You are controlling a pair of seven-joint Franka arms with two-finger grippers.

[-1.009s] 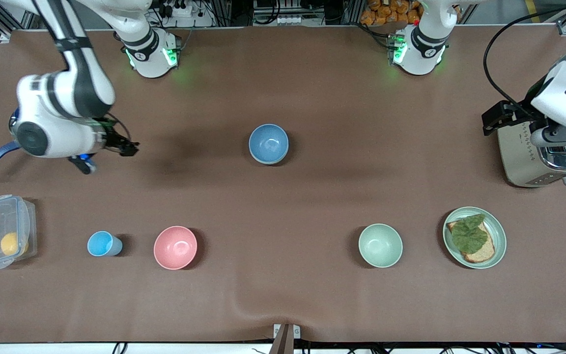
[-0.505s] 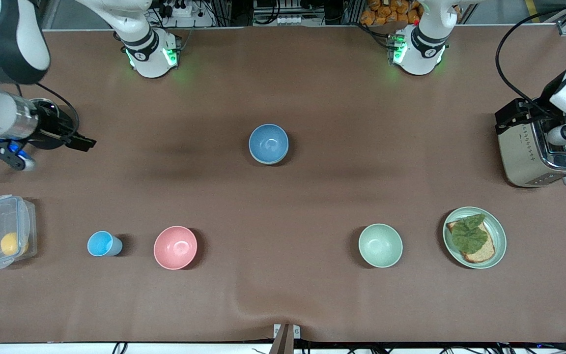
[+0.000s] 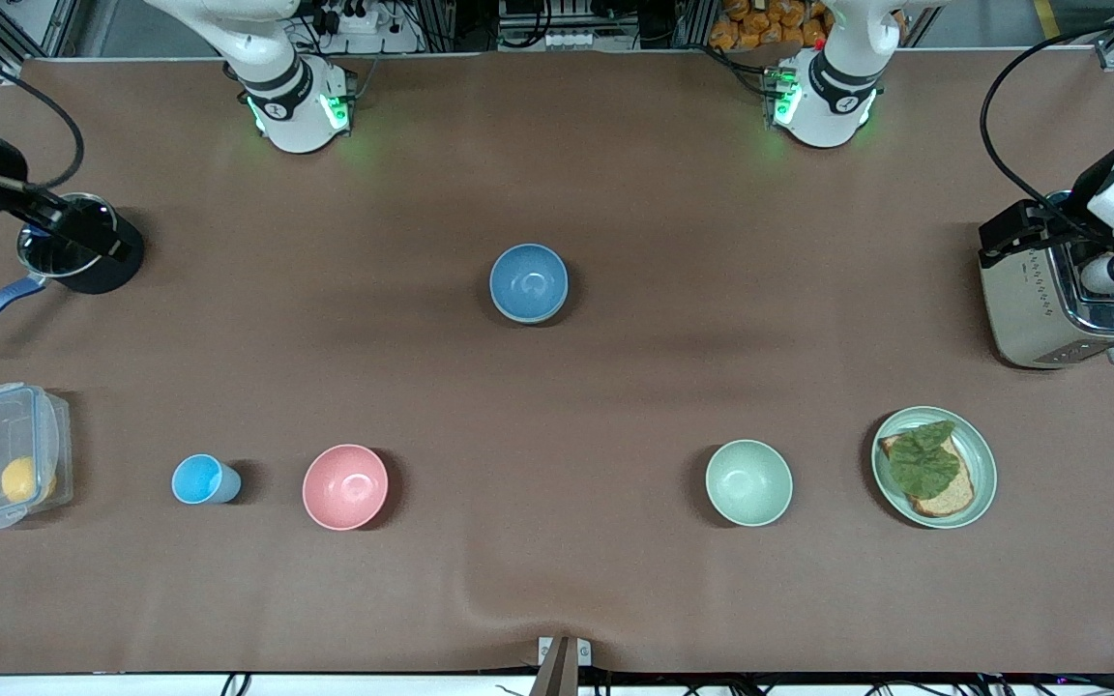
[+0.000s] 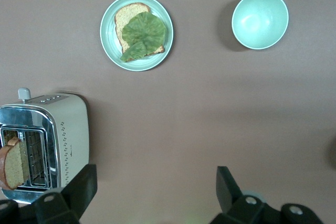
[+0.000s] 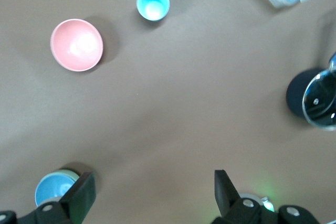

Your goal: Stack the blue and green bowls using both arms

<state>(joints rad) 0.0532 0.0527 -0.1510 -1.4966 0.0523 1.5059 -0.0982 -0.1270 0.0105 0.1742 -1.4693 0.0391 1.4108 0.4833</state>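
The blue bowl point(image 3: 529, 282) sits alone at the center of the frame on the tabletop point(image 3: 615, 580), and the green bowl point(image 3: 748, 482) rests lower right of center, beside the plate with toast point(image 3: 934, 467). Left end effector point(image 4: 152, 190) hangs spread wide and empty above the toaster point(image 3: 1065, 309). Right end effector point(image 5: 149, 192) hangs spread and empty too, up over the pot point(image 3: 73, 253) at the upper left edge.

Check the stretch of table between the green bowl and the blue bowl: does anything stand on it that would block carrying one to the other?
Nothing visible does. Between the green bowl and the blue bowl lies only bare table. The pink bowl sits off that path, toward the right arm's end.
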